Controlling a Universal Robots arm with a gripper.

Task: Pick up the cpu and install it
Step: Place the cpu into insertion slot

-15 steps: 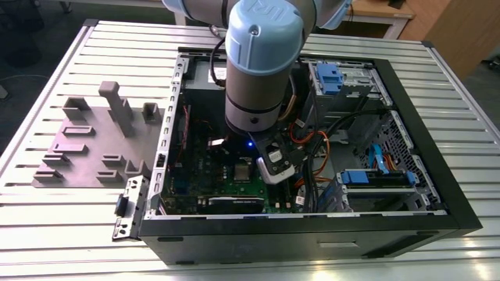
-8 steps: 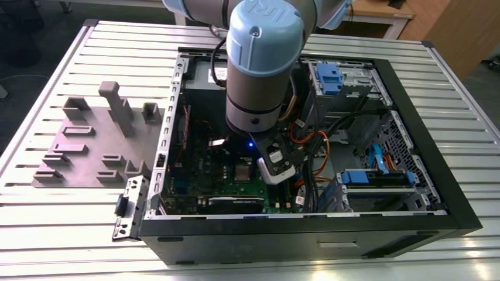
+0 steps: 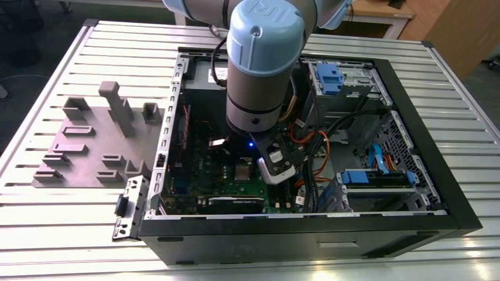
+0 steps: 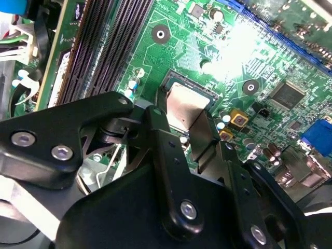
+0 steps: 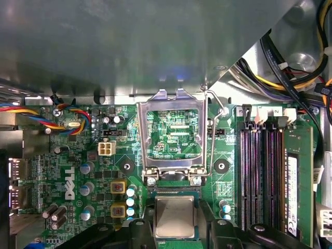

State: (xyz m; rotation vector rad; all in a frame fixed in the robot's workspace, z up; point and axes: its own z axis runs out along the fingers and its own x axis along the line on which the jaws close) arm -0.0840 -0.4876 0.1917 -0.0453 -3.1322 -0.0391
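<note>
The gripper [image 5: 175,229] is down inside the open case [image 3: 312,240], low over the board [image 5: 67,155], and it straddles the cpu [image 5: 175,215]. The cpu lies flat, silver top up, just beside the hinge of the frame [image 5: 174,129], which stands swung open with its lever [image 5: 222,116] raised alongside. In the second wrist view the cpu [image 4: 181,104] sits square within the dark rim of the socket [image 4: 193,86], with the gripper [image 4: 184,124] close over its near edge. I cannot tell whether the gripper is clamped on the chip or only stands about it, because its own black body hides the contact. The chip may be seated in the socket or held just above it; the angle leaves that open.

As for handling, the cpu looks light and rigid, a thin plate that will not flex. Its polished lid offers little friction and nothing to hook. I judge the only fair hold to be on two opposite edges, pinched lightly and kept level. The underside and the socket's contacts are likely delicate, so a tilt or a sideways drag could do harm, and too hard a squeeze could make so slick a plate slip out
</note>
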